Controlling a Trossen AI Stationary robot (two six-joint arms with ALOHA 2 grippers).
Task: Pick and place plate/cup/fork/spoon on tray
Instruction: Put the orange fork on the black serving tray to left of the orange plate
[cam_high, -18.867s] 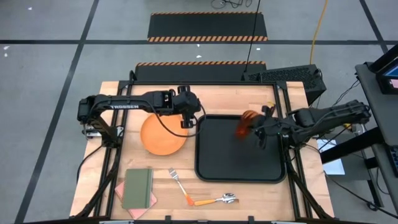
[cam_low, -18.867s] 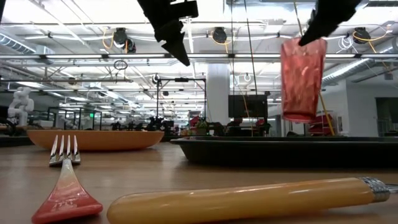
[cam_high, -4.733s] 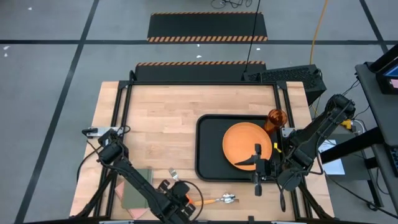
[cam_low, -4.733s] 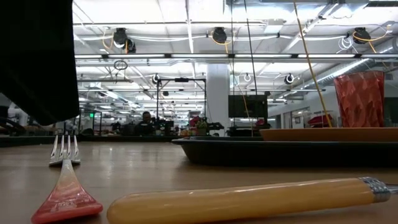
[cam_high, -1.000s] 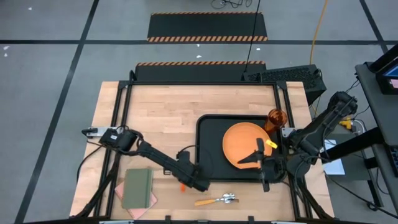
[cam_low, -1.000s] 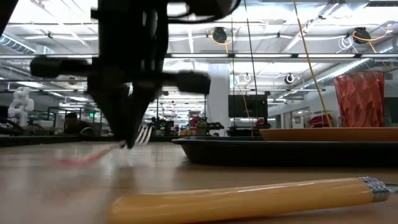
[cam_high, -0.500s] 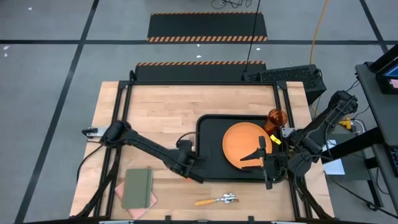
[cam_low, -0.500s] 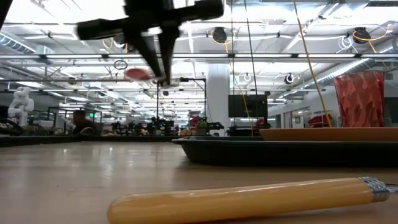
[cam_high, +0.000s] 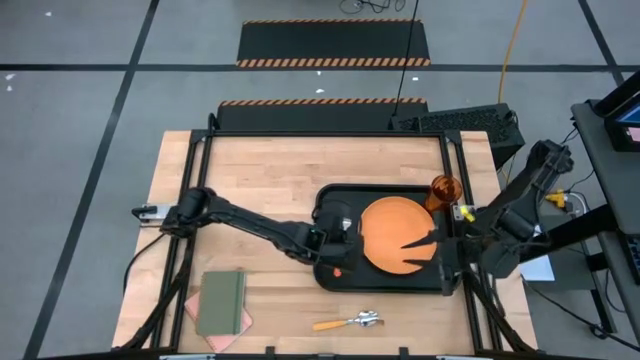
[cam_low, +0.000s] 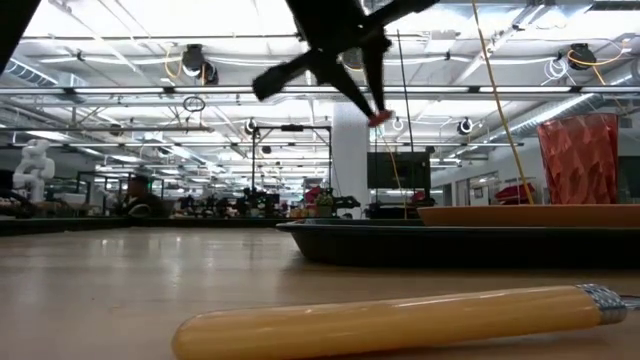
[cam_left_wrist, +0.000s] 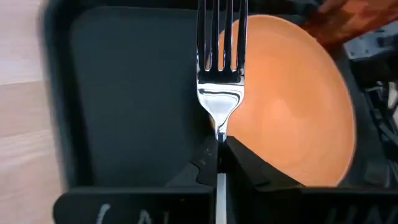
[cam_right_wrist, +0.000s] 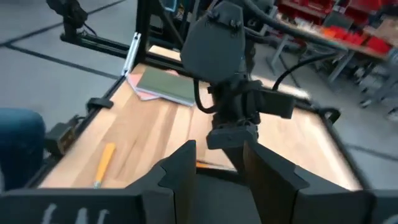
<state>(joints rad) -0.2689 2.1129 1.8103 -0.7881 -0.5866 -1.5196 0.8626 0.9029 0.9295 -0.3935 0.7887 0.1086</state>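
My left gripper (cam_high: 336, 250) is shut on the fork (cam_left_wrist: 220, 74) and holds it in the air over the left part of the black tray (cam_high: 330, 200). The fork's tines hang over the left edge of the orange plate (cam_high: 398, 235), which lies flat in the tray. The amber cup (cam_high: 443, 189) stands upright in the tray's far right corner. The spoon (cam_high: 350, 322) lies on the table near the front edge. My right gripper (cam_high: 422, 242) is open at the plate's right side, with nothing between its fingers. My left gripper pinches the fork's metal neck (cam_left_wrist: 219, 142), just behind the tines, between its two fingers. The fingers come from above, and the fork runs along the gap between them. Its tines point toward the far edge and its orange handle end (cam_high: 338, 270) toward the near edge. It hangs clear of the tray.
A green notebook (cam_high: 221, 302) on pink cloth lies at the table's near left corner. The wooden top left of the tray and along the far side is bare. The table's frame posts stand at the corners.
My left gripper has carried the fork up off the table and toward the right and far edges. It was near the tray's near left corner and is now over the tray's left part. The fork is lifted clear. My right arm has drawn back a little toward the right edge.
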